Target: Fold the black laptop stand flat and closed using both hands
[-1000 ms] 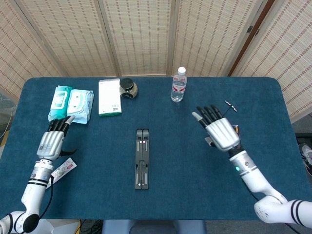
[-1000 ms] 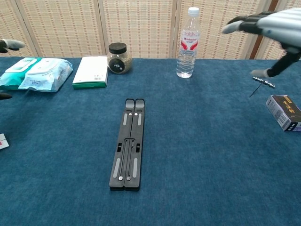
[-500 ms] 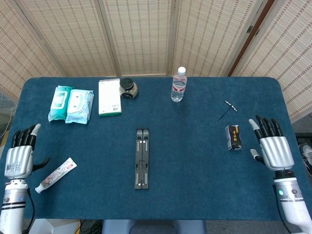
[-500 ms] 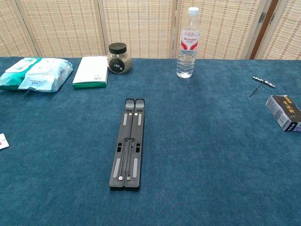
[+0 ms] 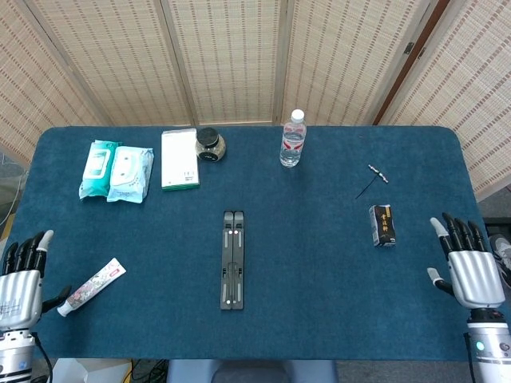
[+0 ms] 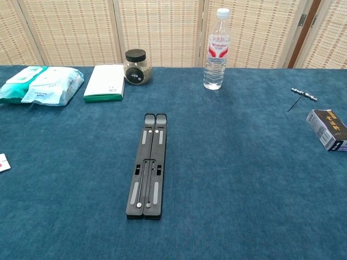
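The black laptop stand [image 5: 232, 259] lies flat and folded shut in the middle of the blue table, its two bars side by side; the chest view shows the stand [image 6: 147, 165] lengthwise, untouched. My left hand [image 5: 20, 283] hovers at the table's near left corner, fingers apart, holding nothing. Over the near right edge my right hand [image 5: 468, 266] is likewise spread and empty. Both hands are far from the stand and neither appears in the chest view.
A toothpaste tube [image 5: 90, 286] lies by my left hand. At the back stand wipe packs [image 5: 116, 170], a white box [image 5: 179, 158], a jar [image 5: 210, 144] and a water bottle [image 5: 293, 138]. A small dark box [image 5: 384, 225] and a corkscrew [image 5: 373, 179] lie at the right.
Both hands have drawn back from the table's middle to its near corners, left going left and right going right. The stand has not moved.
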{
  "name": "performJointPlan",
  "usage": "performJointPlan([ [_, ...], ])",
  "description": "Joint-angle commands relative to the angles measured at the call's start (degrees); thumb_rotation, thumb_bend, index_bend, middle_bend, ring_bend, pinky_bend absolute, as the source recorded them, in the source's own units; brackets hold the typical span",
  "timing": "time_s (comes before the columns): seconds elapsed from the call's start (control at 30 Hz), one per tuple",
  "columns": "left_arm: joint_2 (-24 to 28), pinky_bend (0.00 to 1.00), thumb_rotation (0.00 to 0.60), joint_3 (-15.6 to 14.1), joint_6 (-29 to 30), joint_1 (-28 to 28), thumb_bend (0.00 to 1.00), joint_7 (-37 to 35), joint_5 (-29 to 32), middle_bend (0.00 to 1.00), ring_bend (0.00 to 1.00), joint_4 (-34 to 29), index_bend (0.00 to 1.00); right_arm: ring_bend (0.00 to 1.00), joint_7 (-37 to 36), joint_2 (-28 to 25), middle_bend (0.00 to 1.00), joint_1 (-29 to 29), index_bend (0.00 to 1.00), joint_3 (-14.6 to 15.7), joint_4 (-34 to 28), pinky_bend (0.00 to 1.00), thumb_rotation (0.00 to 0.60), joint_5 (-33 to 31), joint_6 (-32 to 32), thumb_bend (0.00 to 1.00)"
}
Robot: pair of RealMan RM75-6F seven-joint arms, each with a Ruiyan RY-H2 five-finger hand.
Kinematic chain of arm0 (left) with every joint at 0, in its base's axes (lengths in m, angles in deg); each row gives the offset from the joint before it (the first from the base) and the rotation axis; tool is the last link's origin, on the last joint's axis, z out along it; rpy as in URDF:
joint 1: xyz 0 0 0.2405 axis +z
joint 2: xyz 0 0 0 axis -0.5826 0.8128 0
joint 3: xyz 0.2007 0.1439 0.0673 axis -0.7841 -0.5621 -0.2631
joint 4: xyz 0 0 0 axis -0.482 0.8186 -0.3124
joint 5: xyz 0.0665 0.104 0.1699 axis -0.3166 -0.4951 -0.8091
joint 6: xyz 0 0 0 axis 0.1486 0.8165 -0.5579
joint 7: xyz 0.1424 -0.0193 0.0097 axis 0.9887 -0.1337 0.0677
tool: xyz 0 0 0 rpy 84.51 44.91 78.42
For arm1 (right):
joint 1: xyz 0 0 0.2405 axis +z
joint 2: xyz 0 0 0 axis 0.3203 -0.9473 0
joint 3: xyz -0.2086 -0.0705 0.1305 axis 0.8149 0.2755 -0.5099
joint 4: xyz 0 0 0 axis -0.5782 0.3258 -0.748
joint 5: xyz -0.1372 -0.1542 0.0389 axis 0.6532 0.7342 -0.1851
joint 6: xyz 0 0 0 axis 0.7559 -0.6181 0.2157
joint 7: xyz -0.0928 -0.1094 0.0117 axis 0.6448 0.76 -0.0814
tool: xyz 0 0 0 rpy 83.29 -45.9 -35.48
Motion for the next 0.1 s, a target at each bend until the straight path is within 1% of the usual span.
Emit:
performJointPlan([
  [0.03, 0.08, 0.00, 0.600, 0.31, -0.68, 0.12, 0.15, 0.01, 0.21, 0.08, 0.08, -0.17, 0.00, 0.00, -0.04, 0.53, 0.00, -0.14, 0.00, -0.43, 0.85, 0.00, 0.600, 1.61, 0.32, 0.18],
  [0.1, 0.11, 0.00, 0.600, 0.58, -1.10, 0.12, 0.15, 0.07, 0.20, 0.08, 0.08, -0.19, 0.00, 0.00, -0.06, 0.79, 0.00, -0.28, 0.00, -0.62, 1.26, 0.00, 0.600, 3.01, 0.31, 0.18],
])
